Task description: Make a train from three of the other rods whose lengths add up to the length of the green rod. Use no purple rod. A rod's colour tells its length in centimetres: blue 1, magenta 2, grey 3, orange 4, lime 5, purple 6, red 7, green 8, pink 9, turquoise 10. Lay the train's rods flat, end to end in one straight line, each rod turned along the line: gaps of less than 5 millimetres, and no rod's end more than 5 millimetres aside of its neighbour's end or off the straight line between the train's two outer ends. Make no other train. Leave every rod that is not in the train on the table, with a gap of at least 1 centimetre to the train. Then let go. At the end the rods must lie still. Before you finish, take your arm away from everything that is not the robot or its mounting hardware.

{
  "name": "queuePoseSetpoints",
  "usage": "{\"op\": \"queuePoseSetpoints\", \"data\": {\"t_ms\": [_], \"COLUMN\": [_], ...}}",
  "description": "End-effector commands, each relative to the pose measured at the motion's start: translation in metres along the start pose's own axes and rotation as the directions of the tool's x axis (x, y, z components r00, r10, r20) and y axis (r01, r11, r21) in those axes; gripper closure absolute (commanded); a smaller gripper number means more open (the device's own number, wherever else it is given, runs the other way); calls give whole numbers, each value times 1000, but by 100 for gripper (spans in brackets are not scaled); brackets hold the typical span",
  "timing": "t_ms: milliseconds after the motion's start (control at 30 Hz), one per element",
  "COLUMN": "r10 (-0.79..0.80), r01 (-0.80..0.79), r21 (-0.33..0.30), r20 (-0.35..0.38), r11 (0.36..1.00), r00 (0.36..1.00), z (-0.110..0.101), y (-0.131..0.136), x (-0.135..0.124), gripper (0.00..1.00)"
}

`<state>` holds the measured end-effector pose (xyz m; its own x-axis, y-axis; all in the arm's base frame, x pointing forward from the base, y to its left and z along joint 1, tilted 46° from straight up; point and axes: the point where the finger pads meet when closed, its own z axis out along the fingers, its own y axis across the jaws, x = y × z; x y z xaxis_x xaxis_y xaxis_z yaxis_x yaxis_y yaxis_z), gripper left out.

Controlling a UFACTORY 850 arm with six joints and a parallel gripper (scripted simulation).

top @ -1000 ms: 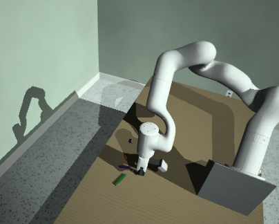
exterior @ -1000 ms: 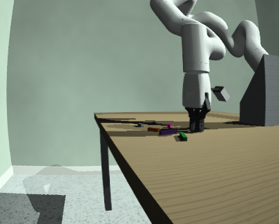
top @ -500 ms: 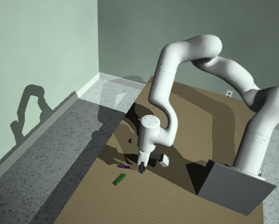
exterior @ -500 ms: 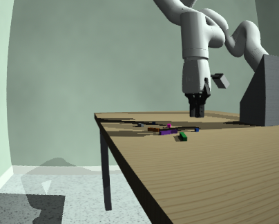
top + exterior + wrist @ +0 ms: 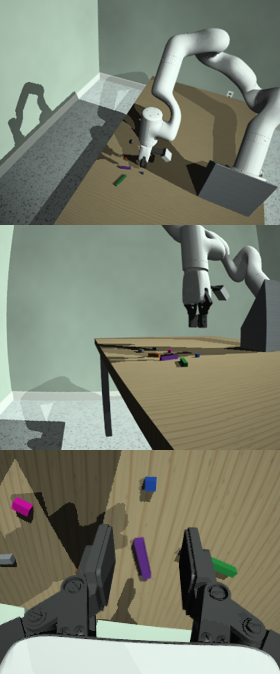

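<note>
My gripper (image 5: 143, 162) (image 5: 197, 320) (image 5: 146, 556) is open and empty, hanging well above the table. Below it, in the wrist view, a purple rod (image 5: 141, 557) (image 5: 125, 167) (image 5: 169, 357) lies flat between the fingers' outlines. A small blue rod (image 5: 150, 483) (image 5: 141, 172) (image 5: 197, 355) lies apart from it. The green rod (image 5: 120, 180) (image 5: 184, 362) (image 5: 224, 568) lies in the light near the purple one. A magenta rod (image 5: 23, 506) (image 5: 169, 351), an orange rod (image 5: 154, 355) (image 5: 126, 159) and a grey rod (image 5: 141, 351) (image 5: 132, 141) (image 5: 6, 560) lie in the arm's shadow.
A dark grey box (image 5: 235, 187) (image 5: 260, 319) stands at the arm's base. The wrist camera block (image 5: 166, 155) (image 5: 220, 292) sticks out beside the gripper. The table's left edge (image 5: 114, 371) runs close to the rods. A second small blue rod (image 5: 154, 348) lies further back.
</note>
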<state>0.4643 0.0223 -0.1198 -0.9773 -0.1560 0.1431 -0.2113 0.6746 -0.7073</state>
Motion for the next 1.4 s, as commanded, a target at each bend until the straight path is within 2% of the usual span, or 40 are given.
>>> {"op": "queuePoseSetpoints", "data": {"t_ms": [0, 667, 833, 1033, 1100, 1133, 1367], "r10": [0, 8, 189, 333, 333, 406, 560], "r01": [0, -8, -189, -333, -333, -406, -560], "r21": [0, 0, -6, -9, -9, -10, -12], "r20": [1, 1, 1, 0, 0, -1, -3], "r11": [1000, 1000, 982, 943, 943, 914, 828], "r00": [1000, 1000, 982, 943, 943, 914, 828], "z": [-3, -3, -2, -1, -1, 0, 3], "y": [0, -1, -21, -38, -38, -47, -70], "x": [-1, -1, -19, -32, -32, -39, -54], "gripper": [0, 0, 0, 0, 0, 0, 0]}}
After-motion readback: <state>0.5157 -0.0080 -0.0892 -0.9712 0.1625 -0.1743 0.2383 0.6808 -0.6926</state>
